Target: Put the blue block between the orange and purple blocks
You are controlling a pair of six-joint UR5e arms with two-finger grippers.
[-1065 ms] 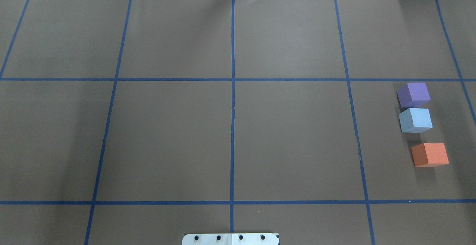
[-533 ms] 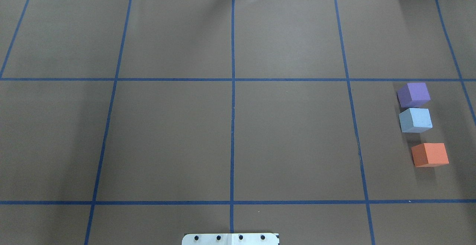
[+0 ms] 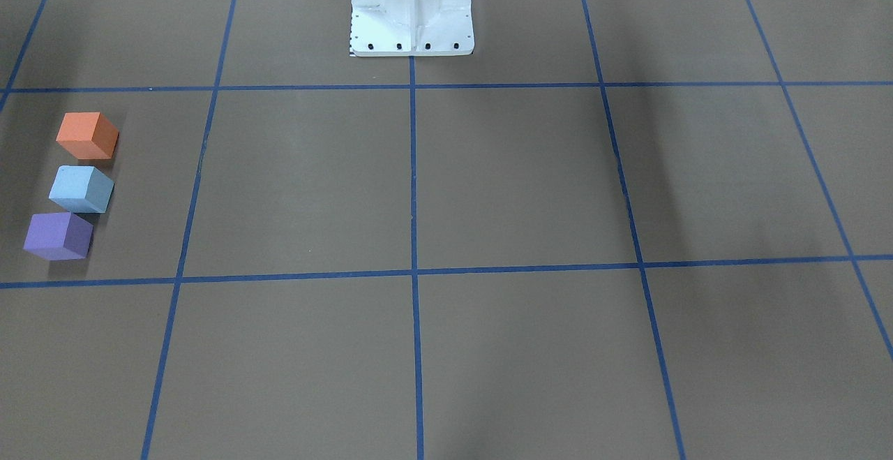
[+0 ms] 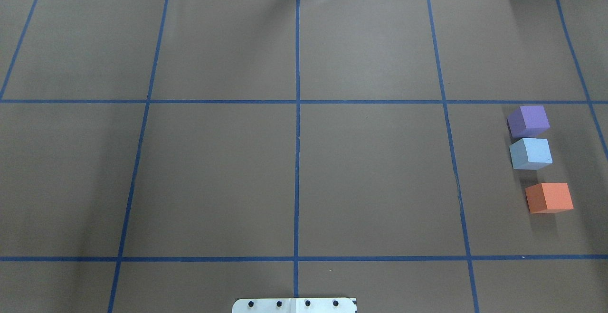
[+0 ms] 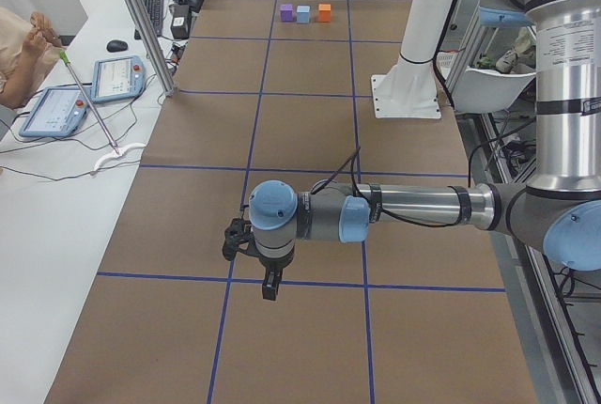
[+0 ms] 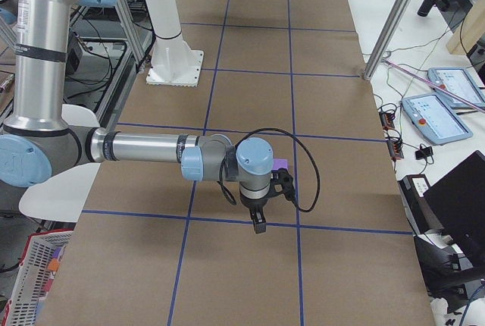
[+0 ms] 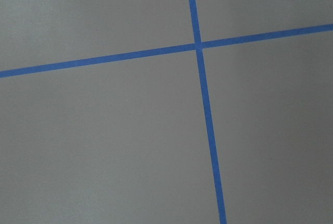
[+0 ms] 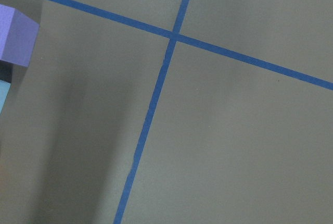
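Blocks stand in a short row near the tabletop's right edge, about midway along it: the purple block (image 4: 528, 120) farthest from the robot, the blue block (image 4: 530, 153) in the middle, and the orange block (image 4: 549, 197) nearest the robot's side. The blue block lies just beside the purple one, whether touching I cannot tell, and a narrow gap of brown table (image 4: 370, 175) separates it from the orange one. The right gripper (image 6: 259, 224) hangs fingers-down above a blue tape line (image 6: 227, 219), close to the row but touching none of the blocks; its wrist camera catches the purple block at its picture's left edge. The left gripper (image 5: 269, 284) hangs over the table towards the left edge, well apart from the blocks. Both grippers show only in the side views, so I cannot tell how far either one's fingers stand apart.
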